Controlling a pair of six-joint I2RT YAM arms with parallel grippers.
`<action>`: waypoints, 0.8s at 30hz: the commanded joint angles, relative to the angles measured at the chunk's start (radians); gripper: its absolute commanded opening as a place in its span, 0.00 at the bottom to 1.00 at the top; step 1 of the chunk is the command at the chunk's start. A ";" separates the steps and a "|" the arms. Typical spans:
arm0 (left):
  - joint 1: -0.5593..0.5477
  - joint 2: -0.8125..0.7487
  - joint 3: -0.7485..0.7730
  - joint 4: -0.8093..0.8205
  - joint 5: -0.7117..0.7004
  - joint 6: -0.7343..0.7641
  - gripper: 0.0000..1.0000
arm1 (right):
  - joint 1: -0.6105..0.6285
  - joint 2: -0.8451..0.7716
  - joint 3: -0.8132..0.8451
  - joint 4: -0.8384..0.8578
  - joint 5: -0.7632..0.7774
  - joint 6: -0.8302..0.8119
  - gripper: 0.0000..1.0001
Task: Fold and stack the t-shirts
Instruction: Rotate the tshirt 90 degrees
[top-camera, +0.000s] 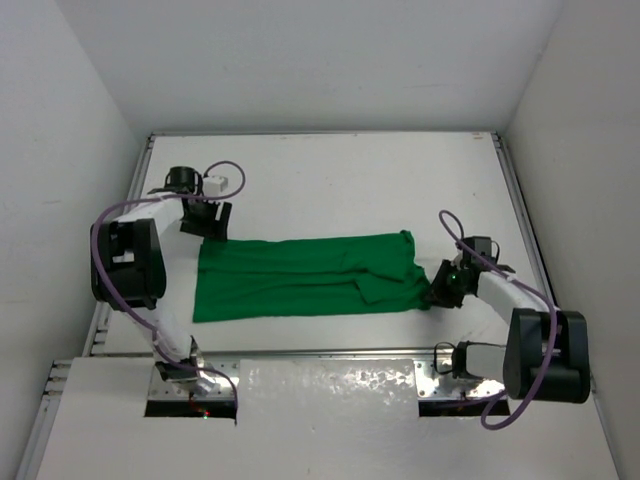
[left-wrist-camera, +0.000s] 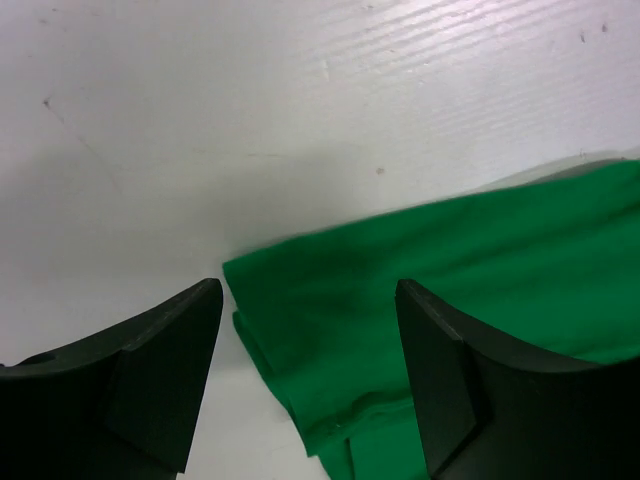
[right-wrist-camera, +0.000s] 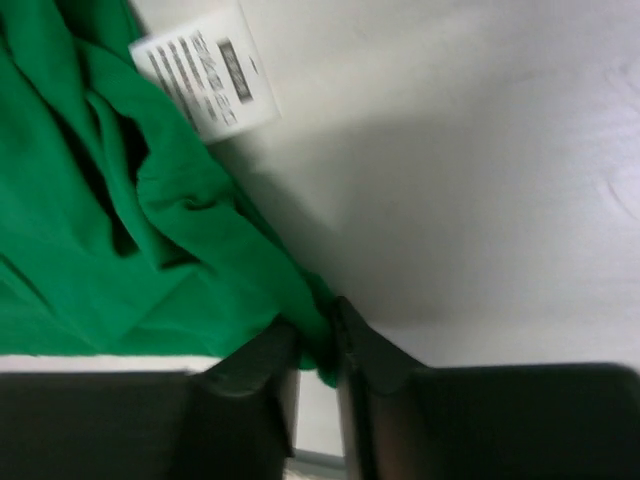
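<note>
One bright green t-shirt lies folded into a long band across the middle of the white table. My left gripper is open just above the band's far left corner; in the left wrist view that corner lies between my two spread black fingers. My right gripper is at the band's right end, shut on a fold of the green cloth. The white care label shows beside it in the right wrist view.
The white table is walled by white panels on three sides. A metal rail runs along the right edge and another along the left. A metal rail also runs along the near edge, by the arm bases.
</note>
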 joint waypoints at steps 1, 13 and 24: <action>0.038 0.001 0.027 0.066 0.025 -0.008 0.68 | 0.000 0.075 -0.031 0.094 0.065 0.006 0.17; 0.069 -0.078 0.155 -0.063 0.060 -0.003 0.68 | 0.000 0.549 0.578 0.025 0.194 -0.099 0.02; 0.067 -0.126 0.116 -0.133 0.114 0.049 0.68 | 0.034 1.325 1.748 -0.165 0.074 -0.066 0.53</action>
